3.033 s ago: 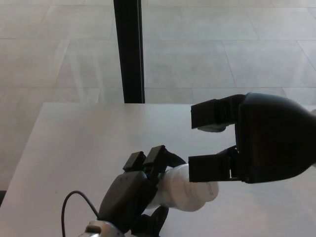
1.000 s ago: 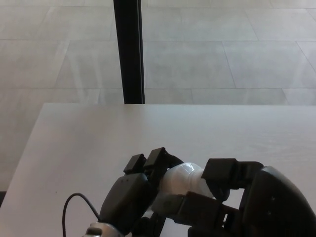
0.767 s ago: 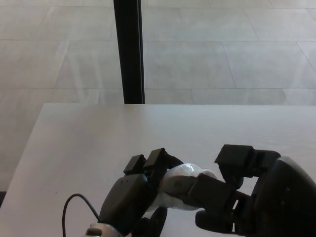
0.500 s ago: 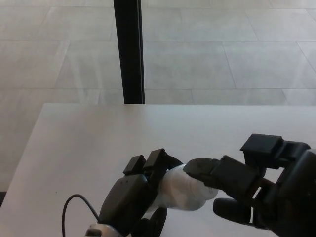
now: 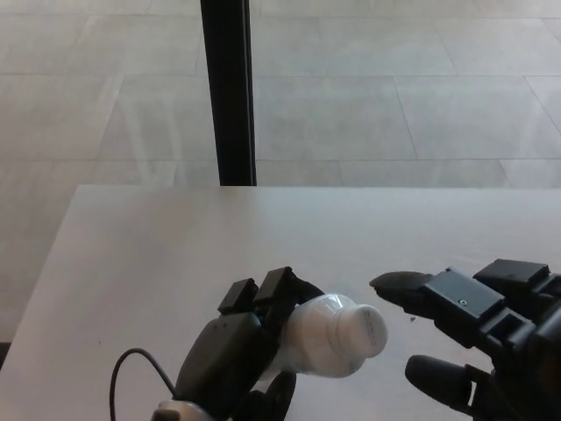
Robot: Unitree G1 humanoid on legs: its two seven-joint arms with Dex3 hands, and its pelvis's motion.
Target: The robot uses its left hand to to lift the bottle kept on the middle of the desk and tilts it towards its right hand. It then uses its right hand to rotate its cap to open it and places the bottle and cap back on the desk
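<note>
One bottle (image 5: 329, 338), two hands, one desk (image 5: 158, 254).
The left hand (image 5: 237, 351) grips the white bottle, tilted, cap on, above the desk; the right hand (image 5: 478, 342) sits just beside the cap (image 5: 361, 331), fingers apart, holding nothing.

Floor: large pale grey stone tiles (image 5: 394, 79) with thin darker grout lines, filling the upper half of the view.
Post: a black upright post (image 5: 227, 88) runs from the top edge down to behind the far edge of the tabletop, left of centre.
Tabletop: plain white and matte (image 5: 140, 263), its far edge straight, its left edge slanting toward the lower left.
Light: soft, even, with faint sheen on the tiles.
</note>
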